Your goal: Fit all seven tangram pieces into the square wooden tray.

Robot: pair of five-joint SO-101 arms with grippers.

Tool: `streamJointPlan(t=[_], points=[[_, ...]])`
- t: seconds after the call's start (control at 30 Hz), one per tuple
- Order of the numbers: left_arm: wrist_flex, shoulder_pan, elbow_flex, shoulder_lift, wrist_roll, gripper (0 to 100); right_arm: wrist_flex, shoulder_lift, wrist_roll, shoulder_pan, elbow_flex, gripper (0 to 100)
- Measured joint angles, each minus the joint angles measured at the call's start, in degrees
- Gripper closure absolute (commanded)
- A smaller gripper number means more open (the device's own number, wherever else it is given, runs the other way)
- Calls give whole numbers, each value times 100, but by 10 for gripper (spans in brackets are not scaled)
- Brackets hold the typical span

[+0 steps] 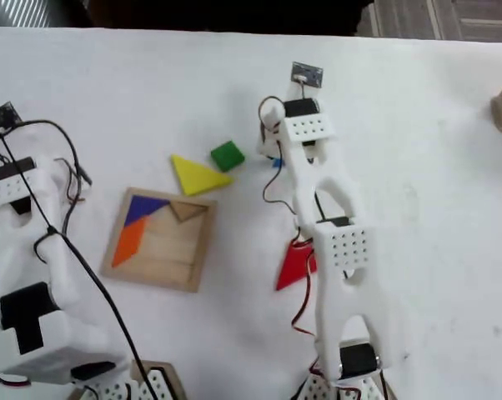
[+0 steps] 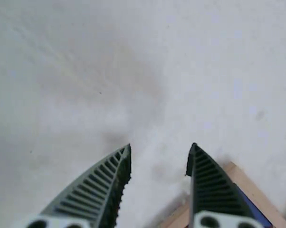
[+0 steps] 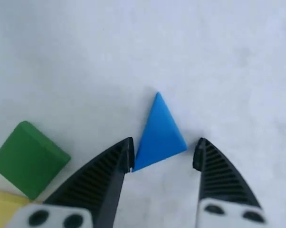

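On the white table (image 1: 151, 100) the square wooden tray (image 1: 178, 258) sits between the two arms. Inside the tray: a dark blue flat piece (image 1: 144, 207) in the far corner on the left-arm side, an orange flat piece (image 1: 129, 241) touching it on the near side, and a small wood-brown triangle (image 1: 187, 209) against the far edge. The rest of the tray floor is bare wood.

Just past the tray's far edge lies a yellow triangle (image 1: 196, 175). A green square block (image 1: 227, 155) is just beside it, farther from the tray. A small light blue triangle (image 3: 158, 134) lies farther still on the right-arm side, mostly hidden by the arm in the high view. A red triangle (image 1: 296, 265) lies beside the tray on the right-arm side, partly under the white right arm (image 1: 343, 250).

The right gripper (image 3: 164, 147) is over the light blue triangle with its jaws spread. The triangle's wide end sits between the fingertips and is not pinched.

The left gripper (image 2: 159, 151) has its jaws spread with nothing between them, over bare table just beside a tray corner (image 2: 240, 175). The white left arm (image 1: 22, 250) stands well off the tray's left-arm side.
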Motion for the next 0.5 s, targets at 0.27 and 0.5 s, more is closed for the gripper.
streamJointPlan(t=[0.27, 0.5], points=[[0, 9, 0, 0, 0, 801, 0, 132, -35, 18, -105, 800], [0, 9, 0, 0, 0, 801, 0, 132, -44, 79, -105, 861]])
